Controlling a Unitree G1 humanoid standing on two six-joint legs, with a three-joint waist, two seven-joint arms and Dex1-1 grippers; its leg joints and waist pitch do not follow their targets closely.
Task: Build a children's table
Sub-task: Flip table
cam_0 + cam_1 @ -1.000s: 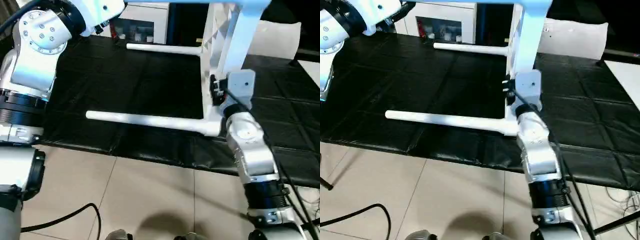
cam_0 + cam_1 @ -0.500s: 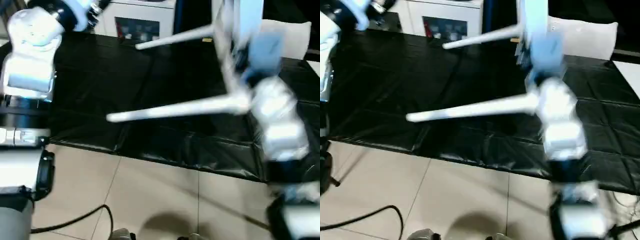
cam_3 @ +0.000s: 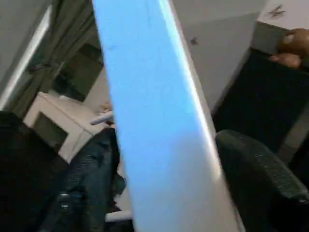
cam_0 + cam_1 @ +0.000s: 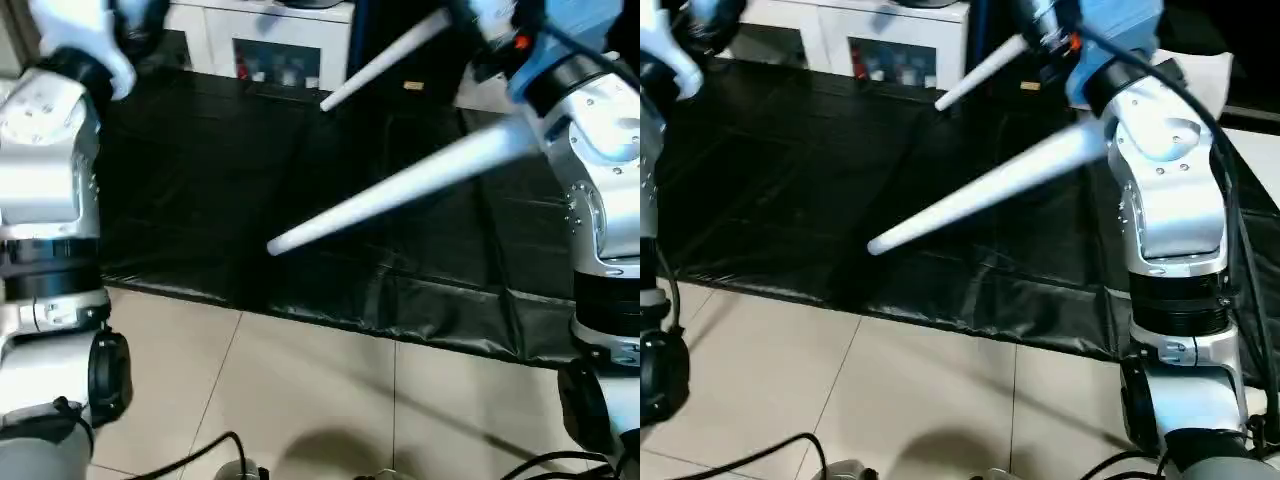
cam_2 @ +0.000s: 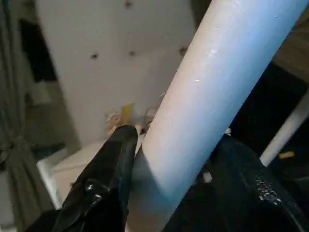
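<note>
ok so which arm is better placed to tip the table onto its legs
Probably right: the right pincer clamps the tabletop by its edge, so it can turn the whole table. The left pincer grips just one leg, a weaker hold for that.

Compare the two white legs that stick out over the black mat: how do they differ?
The near leg looks longer and thicker; the far leg looks shorter and thinner. The near leg's tip ends close to the mat's front edge by the tiled floor; the far leg's tip ends nearer the white cabinets. Both are white, round and tapered, tilted with tips pointing down toward the robot's left.
</note>
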